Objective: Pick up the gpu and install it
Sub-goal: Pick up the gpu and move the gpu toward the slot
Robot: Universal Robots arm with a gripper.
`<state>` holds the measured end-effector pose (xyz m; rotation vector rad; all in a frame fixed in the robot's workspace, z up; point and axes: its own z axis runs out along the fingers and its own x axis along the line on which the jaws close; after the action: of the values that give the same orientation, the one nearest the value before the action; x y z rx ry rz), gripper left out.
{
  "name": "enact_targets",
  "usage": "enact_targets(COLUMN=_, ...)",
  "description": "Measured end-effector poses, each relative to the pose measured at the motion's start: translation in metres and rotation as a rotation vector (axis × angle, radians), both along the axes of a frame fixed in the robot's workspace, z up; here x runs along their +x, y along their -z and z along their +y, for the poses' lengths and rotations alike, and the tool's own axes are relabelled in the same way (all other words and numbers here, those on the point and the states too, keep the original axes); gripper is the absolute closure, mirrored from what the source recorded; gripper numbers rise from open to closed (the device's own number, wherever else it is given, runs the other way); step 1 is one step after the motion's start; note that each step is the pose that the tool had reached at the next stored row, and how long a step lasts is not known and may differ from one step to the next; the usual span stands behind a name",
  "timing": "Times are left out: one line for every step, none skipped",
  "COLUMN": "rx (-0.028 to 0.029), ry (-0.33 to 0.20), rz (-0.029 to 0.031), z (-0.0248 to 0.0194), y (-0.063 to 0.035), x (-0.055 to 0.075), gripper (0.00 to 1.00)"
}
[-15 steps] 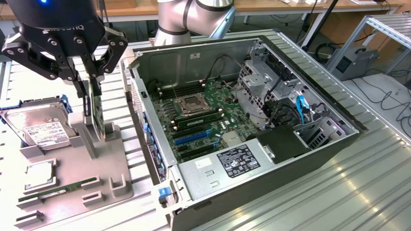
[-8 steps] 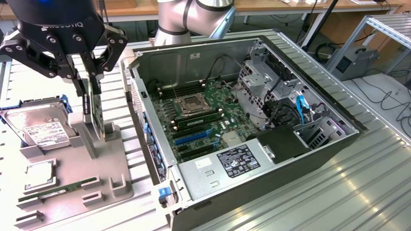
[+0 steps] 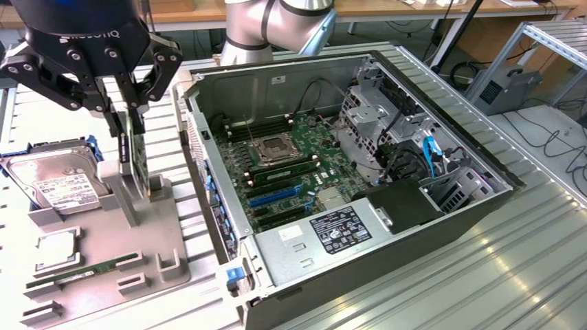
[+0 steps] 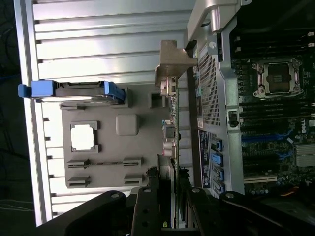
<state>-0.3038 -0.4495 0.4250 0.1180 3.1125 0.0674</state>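
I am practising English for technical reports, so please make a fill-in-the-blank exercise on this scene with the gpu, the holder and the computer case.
1. The gpu stands ____ in the grey holder.
2. The gripper is right above the ____.
3. The hard drive has a ____ frame.
4. The side of the computer case is ____, showing the motherboard.
Missing words: upright; gpu; blue; open.

shiny ribbed metal table [image 3: 513, 275], matt plastic tray [image 3: 110, 234], metal-bracketed gpu [image 4: 175, 63]
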Motion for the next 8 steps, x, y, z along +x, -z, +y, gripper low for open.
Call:
enact_targets(rx=-0.0001, ry=0.000, rz=0.0001, z=0.0000, y=0.0000, x=0.0004, gripper=0.74)
enact_targets(rx=0.0000, ry=0.000, rz=0.0000, z=0.0000, y=0.0000, x=0.0009, gripper=0.74)
enact_targets(rx=0.0001, ry=0.000, rz=0.0000, z=0.0000, y=0.0000, x=0.0013, gripper=0.74)
enact_targets(rx=0.0000, ry=0.000, rz=0.0000, z=0.0000, y=0.0000, x=0.0017, gripper=0.74)
enact_targets(rx=-0.0001, ry=0.000, rz=-0.0001, z=0.0000, y=0.0000, x=0.0024, gripper=0.74)
enact_targets(rx=0.0000, ry=0.000, rz=-0.0001, z=0.0000, y=0.0000, x=0.0026, gripper=0.74)
enact_targets(rx=0.0000, ry=0.000, rz=-0.0001, z=0.0000, y=0.0001, x=0.0028, gripper=0.74)
enact_targets(rx=0.0001, ry=0.000, rz=0.0000, z=0.0000, y=0.0000, x=0.0032, gripper=0.74)
